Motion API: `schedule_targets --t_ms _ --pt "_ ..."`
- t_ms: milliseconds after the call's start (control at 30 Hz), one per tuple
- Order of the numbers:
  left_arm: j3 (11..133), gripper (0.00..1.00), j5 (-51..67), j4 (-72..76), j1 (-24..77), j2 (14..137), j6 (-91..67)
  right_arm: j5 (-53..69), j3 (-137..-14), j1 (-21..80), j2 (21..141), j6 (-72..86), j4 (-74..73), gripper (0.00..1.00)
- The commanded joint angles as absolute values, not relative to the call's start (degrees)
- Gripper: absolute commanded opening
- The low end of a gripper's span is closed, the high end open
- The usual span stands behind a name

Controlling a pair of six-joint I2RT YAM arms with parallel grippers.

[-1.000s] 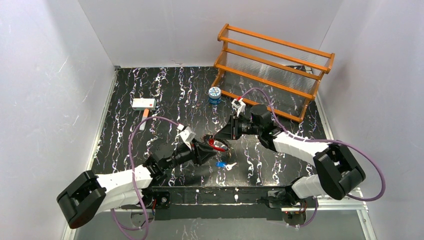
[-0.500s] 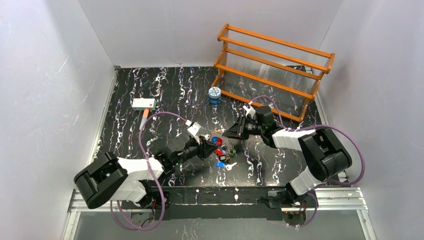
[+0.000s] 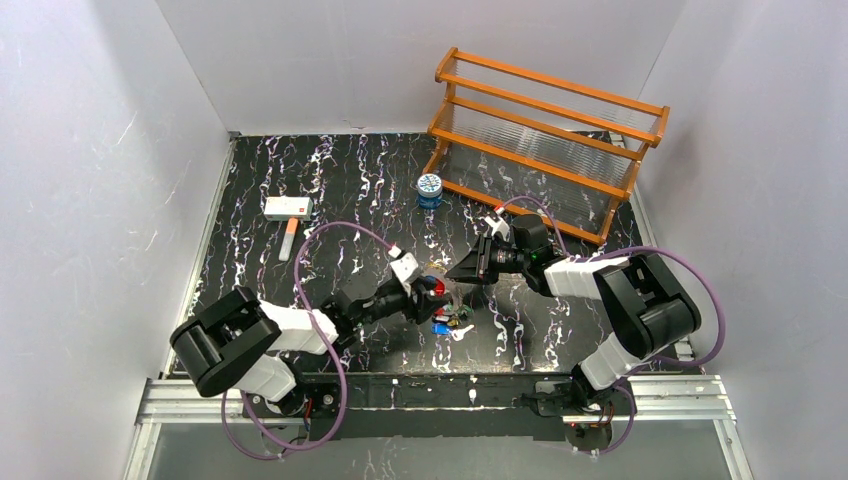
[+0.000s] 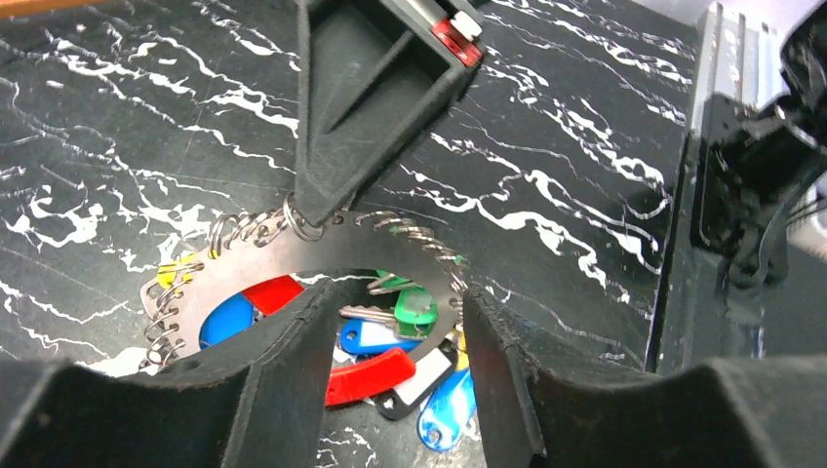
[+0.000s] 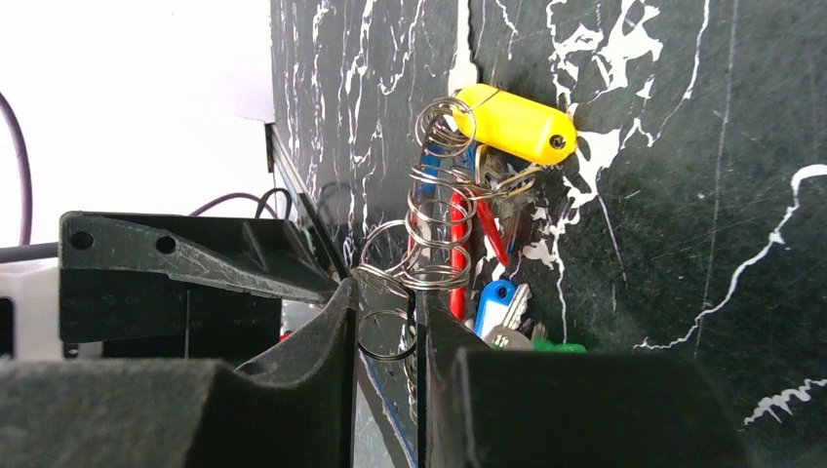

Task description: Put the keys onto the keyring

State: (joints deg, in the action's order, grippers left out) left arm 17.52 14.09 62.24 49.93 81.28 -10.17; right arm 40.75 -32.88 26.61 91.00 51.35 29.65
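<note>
Nearest the arms, a blue-tagged key [image 3: 440, 327] and a plain silver key [image 3: 460, 333] lie on the black marbled table [image 3: 330, 180], in the same spot as a second ago and just beside the main pile.

Just beyond them, the left gripper [image 4: 400, 292] has reached further right and lower than it was a second ago. Its jaws, narrower half a second ago, now stand spread with nothing pinched between them. The fingertips sit either side of the near arc of the keyring [image 4: 366, 234].

The keyring, a flat silvery band hung with small wire loops, has come down from mid-air. It now rests low at the table's centre, over a heap of keys [image 4: 371, 375] with red, blue, green and yellow tags.

On the far side, the right gripper [image 3: 468, 272] is pressed together on the keyring's far edge and steadies it.

The left arm seems to have just let go, probably to take a fresh hold or fetch another key. The two loose keys suggest the job is unfinished, though I cannot tell how many keys are threaded.

Further back stand a small blue-and-white tin [image 3: 430, 188], a white-headed tool with an orange handle [image 3: 287, 208] to the left, and an orange wooden rack [image 3: 545, 130] at the far right.
</note>
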Motion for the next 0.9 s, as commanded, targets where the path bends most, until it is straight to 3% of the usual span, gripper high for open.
schedule_targets --t_ms 0,367,867 --pt "13.31 0.49 21.13 71.59 50.21 81.14 0.95 45.32 -34.03 26.16 88.37 51.43 29.78 0.01" --pt "8.33 0.41 26.66 100.05 50.36 94.43 3.80 49.97 -34.40 26.12 86.61 52.36 29.29 0.01" --pt "11.09 0.39 22.38 102.47 51.55 94.14 5.29 50.82 -34.64 26.13 86.31 52.73 28.80 0.01"
